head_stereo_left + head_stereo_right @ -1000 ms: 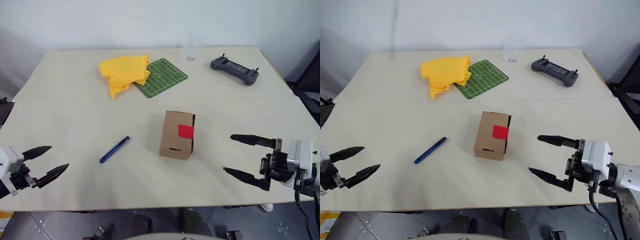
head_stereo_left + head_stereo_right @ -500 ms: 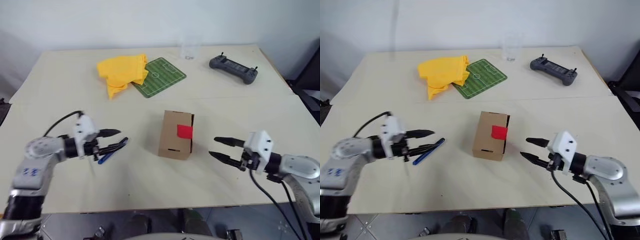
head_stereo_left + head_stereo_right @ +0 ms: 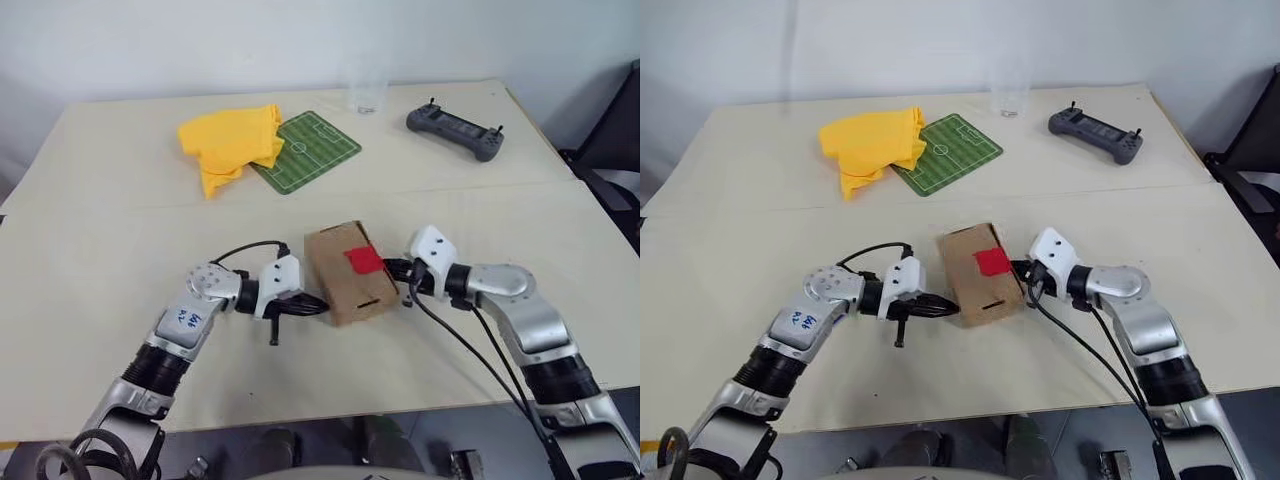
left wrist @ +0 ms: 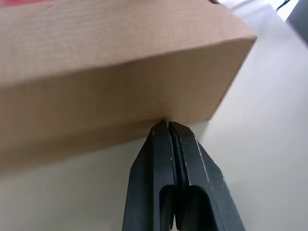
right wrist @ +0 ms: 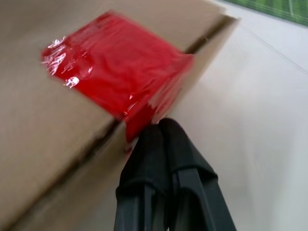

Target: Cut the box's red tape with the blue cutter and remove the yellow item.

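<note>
Both grippers, left [image 4: 168,126] and right [image 5: 159,124], are pressed together empty against opposite sides of your box [image 3: 345,272] mid-table, its red tape [image 3: 364,259] on top.

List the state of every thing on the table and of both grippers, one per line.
box: closed, lying on the table between the two grippers
red tape: uncut, across the flap edge
left gripper: shut, tips at the box's side
right gripper: shut, tips at the box just under the tape
yellow cloth: crumpled
green mat: lying flat
glass: upright
controller: lying flat
</note>
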